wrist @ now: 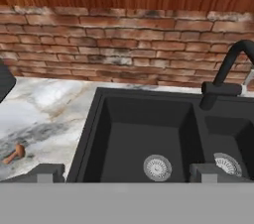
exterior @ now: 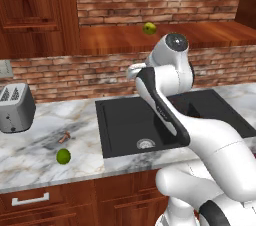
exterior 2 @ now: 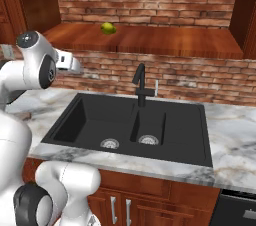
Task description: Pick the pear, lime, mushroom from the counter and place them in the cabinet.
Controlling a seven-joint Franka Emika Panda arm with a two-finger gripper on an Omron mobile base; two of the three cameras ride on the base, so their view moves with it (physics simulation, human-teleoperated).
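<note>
The pear (exterior: 149,28) (exterior 2: 108,28), yellow-green, rests on the cabinet's wooden floor (exterior: 110,40) (exterior 2: 175,42) near the brick back. On the counter (exterior: 30,160), left of the sink, lies the bright green lime (exterior: 63,156). The tiny brownish mushroom (exterior: 63,137) (wrist: 15,152) sits just behind it. My gripper (wrist: 128,172) is open and holds nothing, its fingertips (wrist: 47,171) wide apart. It hovers above the sink's left side, below the cabinet floor, facing the brick wall.
A black double sink (exterior: 135,120) (exterior 2: 130,125) with a black faucet (exterior 2: 141,85) (wrist: 225,74) fills the middle of the counter. A silver toaster (exterior: 15,107) stands at the far left. Drawers with silver handles (exterior: 30,200) run below the counter edge.
</note>
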